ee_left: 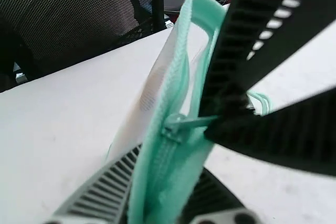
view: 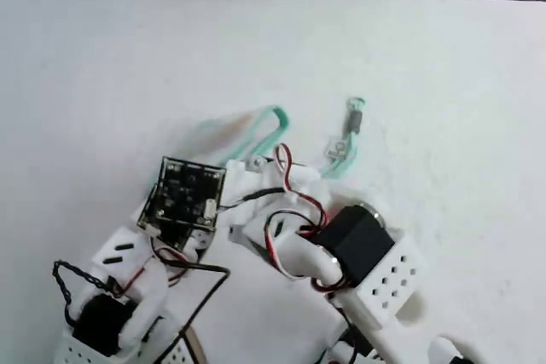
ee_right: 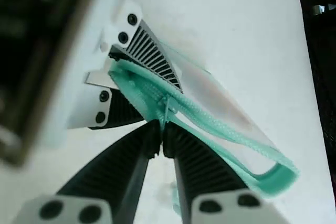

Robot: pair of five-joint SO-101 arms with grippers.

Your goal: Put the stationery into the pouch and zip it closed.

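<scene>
pouch (view: pixel 256 125) mid-desk (view: pixel 102 83), 12 o'clock of both arms, zip open beyond the pull | left pincer (ee_left: pixel 163 200) clamps pouch's end | right pincer (ee_right: pixel 160 136) pinches zip pull (ee_right: pixel 166 109) | small item (view: pixel 345 134) on desk at pouch's 3 o'clock, apart

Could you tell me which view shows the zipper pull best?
Left wrist view: the zipper pull is close and clear. Right wrist view shows it pinched by the right gripper; arms cover it in the high view.
</scene>
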